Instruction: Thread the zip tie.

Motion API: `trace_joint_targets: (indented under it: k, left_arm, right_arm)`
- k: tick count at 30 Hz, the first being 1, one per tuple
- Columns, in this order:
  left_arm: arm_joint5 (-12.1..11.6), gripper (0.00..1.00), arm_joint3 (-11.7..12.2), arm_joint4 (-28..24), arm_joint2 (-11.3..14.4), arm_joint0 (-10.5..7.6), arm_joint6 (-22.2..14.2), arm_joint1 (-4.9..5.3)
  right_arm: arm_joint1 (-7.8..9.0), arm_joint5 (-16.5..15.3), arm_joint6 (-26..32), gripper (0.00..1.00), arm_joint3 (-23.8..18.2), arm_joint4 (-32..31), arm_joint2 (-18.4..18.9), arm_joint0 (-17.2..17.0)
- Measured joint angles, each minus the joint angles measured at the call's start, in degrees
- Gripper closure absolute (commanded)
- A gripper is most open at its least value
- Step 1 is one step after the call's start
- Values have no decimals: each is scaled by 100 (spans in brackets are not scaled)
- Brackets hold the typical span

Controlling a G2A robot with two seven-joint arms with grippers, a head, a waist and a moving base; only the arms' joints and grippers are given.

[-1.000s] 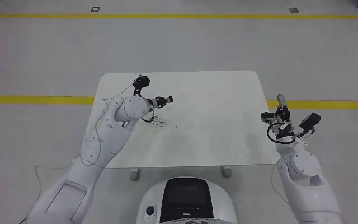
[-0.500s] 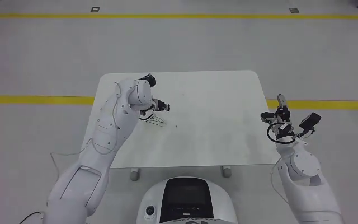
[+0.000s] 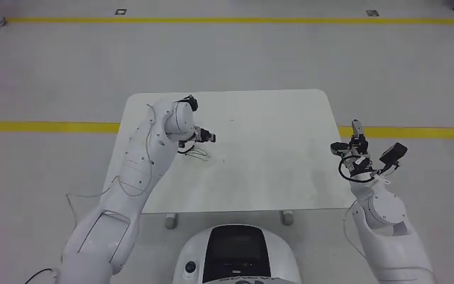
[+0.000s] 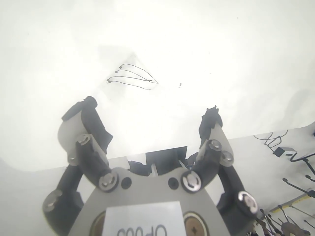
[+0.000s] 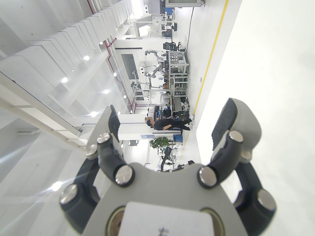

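Observation:
Four thin black zip ties lie fanned together on the white table, their heads apart and their tails meeting; in the top view the zip ties sit on the table's left half. My left gripper hovers just above and behind them, open and empty; the left wrist view has the left gripper with jaws spread wide, the ties lying ahead of them. My right gripper is held off the table's right edge, pointing away from me; the right gripper is open with nothing in it.
A tiny dark speck lies on the table close to the ties. A cable and a small box lie on the floor beyond the table edge. A yellow floor line runs behind the table.
The left arm swung in over the table, its wrist turning so the gripper points down near the zip ties; over the last half second it barely shifted. The right arm stayed still.

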Motion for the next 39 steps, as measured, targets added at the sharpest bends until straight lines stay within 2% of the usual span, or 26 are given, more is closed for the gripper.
trace_joint_targets:
  k: [5, 9, 12, 14, 24, 27, 31, 38, 39]
  left_arm:
    - [0, 0, 337, 185, -242, 43, 163, -82]
    - [0, 0, 606, 518, -645, 51, -8, -271]
    - [0, 0, 654, 1037, -957, 73, -218, -458]
    - [0, 0, 621, 1311, -1070, 90, -237, -539]
    - [0, 0, 613, 1311, -1069, 91, -228, -541]
    - [-55, 0, 607, 1183, -963, 168, -129, -569]
    - [-10, 0, 746, 978, -803, 181, 13, -606]
    - [-66, 0, 1046, 460, -824, 82, 347, -614]
    - [-81, 16, 1090, 415, -811, 70, 389, -613]
  right_arm:
    - [0, 0, 0, 0, 0, 0, 0, 0]
    - [0, 0, 0, 0, 0, 0, 0, 0]
    - [0, 0, 0, 0, 0, 0, 0, 0]
    - [0, 0, 0, 0, 0, 0, 0, 0]
    - [0, 0, 0, 0, 0, 0, 0, 0]
    - [0, 0, 0, 0, 0, 0, 0, 0]
    - [0, 0, 0, 0, 0, 0, 0, 0]
    - [0, 0, 0, 0, 0, 0, 0, 0]
    - [0, 0, 0, 0, 0, 0, 0, 0]
